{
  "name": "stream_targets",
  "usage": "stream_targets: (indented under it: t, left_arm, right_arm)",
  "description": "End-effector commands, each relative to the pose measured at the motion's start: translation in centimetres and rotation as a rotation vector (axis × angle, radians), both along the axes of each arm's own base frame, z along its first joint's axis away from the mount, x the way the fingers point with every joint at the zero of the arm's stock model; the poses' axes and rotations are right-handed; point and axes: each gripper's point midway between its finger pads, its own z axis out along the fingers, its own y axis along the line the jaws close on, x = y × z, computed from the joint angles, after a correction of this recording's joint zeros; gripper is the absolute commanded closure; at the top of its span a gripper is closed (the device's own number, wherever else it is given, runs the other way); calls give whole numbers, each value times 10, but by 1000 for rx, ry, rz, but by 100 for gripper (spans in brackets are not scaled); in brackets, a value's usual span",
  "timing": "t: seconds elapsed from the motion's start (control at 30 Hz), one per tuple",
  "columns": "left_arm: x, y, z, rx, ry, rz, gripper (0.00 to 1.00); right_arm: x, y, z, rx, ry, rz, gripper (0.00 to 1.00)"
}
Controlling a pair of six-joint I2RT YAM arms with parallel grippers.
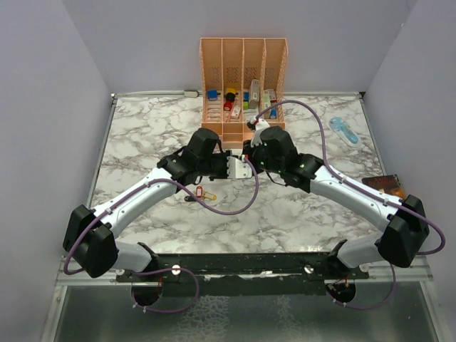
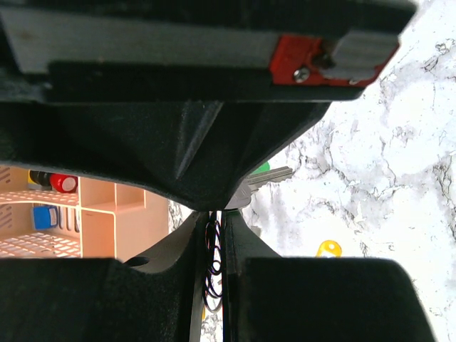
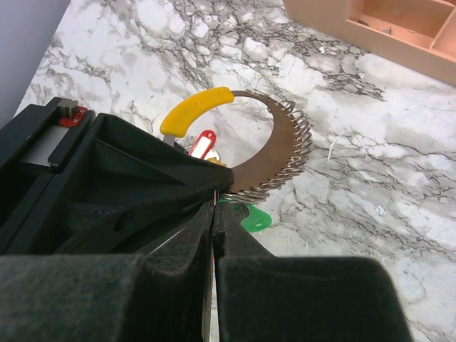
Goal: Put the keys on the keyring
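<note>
Meeting tip to tip above the middle of the marble table [image 1: 299, 214], the two grippers are hovering just at 6 o'clock of the peach organizer [image 1: 242, 53]. The right gripper [image 3: 214, 205] is squeezing its fingers fully together. The keyring [image 3: 293, 139] is standing out beyond its tips toward 1 o'clock in the right wrist view, raised off the marble. Its yellow band [image 3: 194, 110] is curving over the 11 o'clock side, and its silvery coiled part is running round the 3 o'clock side.

The left gripper [image 2: 214, 221] is showing its fingers drawn nearly together with only a thin slit between them; whether it is clamping the keyring I cannot tell. A green-tagged key [image 2: 274, 174] is poking out just beside those tips, toward 2 o'clock in the left wrist view.

A red-tagged key [image 1: 200, 191] and a yellow-tagged key [image 1: 209, 195] are lying on the marble at 7 o'clock of the grippers, apart from the keyring. A light-blue gadget [image 1: 344, 131] is lying at 2 o'clock. Labels on the small items in the organizer are showing too small to read.
</note>
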Motion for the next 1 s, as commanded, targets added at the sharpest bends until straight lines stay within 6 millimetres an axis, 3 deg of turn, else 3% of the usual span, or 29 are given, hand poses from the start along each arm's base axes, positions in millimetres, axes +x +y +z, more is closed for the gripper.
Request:
stream_targets:
  t: [0.0,0.97]
  left_arm:
    - [-2,-12,28,-66,-34,-38,100]
    - [-5,-15,36,-96,-35,-42,100]
  right_arm:
    - [7,-6,12,-18,-37,-54,99]
    - [5,-25,0,-42,-37,-122,99]
